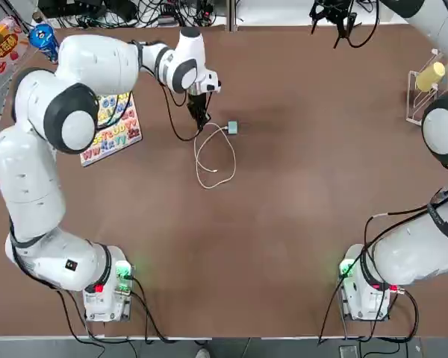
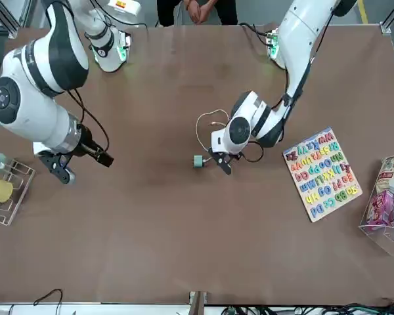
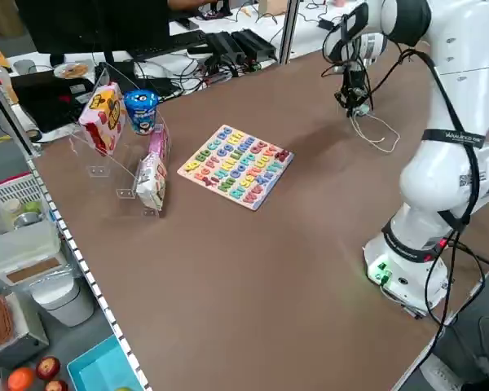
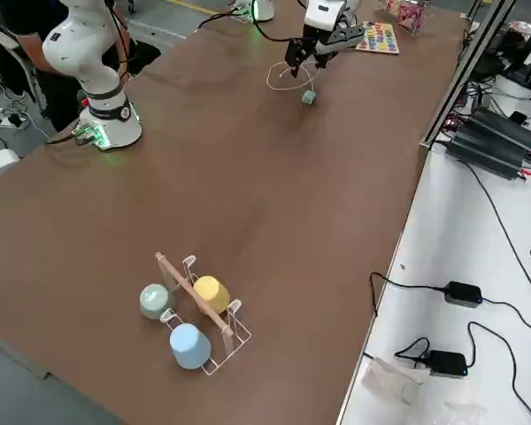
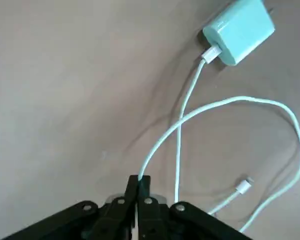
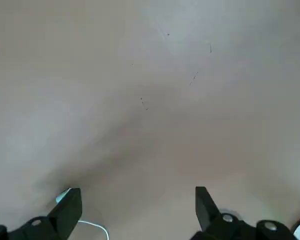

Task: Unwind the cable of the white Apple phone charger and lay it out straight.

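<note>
Charger [image 1: 232,127] lies upper centre of the top view on the counter [image 1: 299,209]; cable [image 1: 213,160] loops below it. Left gripper [image 1: 199,118] just beside, jaws pinched on the cable. Alphabet puzzle board [image 1: 112,134] far left. Right gripper [image 1: 336,19] top edge, jaws wide. Cup rack [image 1: 425,86] right edge.

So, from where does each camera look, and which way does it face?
Top: overhead, both arms; left pincer pinches cable.
Front: across the table, sides mirrored.
Left side: raised, over puzzle board.
Right side: raised, over cup rack.
Left wrist: shut fingers, charger.
Right wrist: open pincer over table.
The right wrist also shows the charger.
</note>
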Robot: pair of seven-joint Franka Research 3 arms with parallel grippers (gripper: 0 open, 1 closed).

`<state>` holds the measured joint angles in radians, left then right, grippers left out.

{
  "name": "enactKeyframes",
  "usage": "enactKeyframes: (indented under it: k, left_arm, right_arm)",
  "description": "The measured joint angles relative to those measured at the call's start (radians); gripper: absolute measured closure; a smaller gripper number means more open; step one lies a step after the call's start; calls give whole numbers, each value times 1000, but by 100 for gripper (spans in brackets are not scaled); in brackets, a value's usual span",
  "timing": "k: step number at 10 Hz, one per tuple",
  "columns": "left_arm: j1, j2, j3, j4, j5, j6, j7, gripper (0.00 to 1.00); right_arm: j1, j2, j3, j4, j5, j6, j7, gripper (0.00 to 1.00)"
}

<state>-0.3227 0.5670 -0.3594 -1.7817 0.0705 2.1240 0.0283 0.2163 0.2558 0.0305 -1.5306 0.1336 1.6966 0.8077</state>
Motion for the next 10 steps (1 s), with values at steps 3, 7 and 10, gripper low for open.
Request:
enactKeyframes:
  k: [3,7,10]
  left_arm:
    - [0,-36,0,0,104,-26,-38,97]
    - [2,-79,0,20,222,-137,-79,97]
    - [12,-153,1,35,173,-220,-88,97]
  right_arm:
    - [0,0,1,0,0,0,0,0]
    - [0,0,1,0,0,0,0,0]
    - [0,0,-1,0,0,0,0,0]
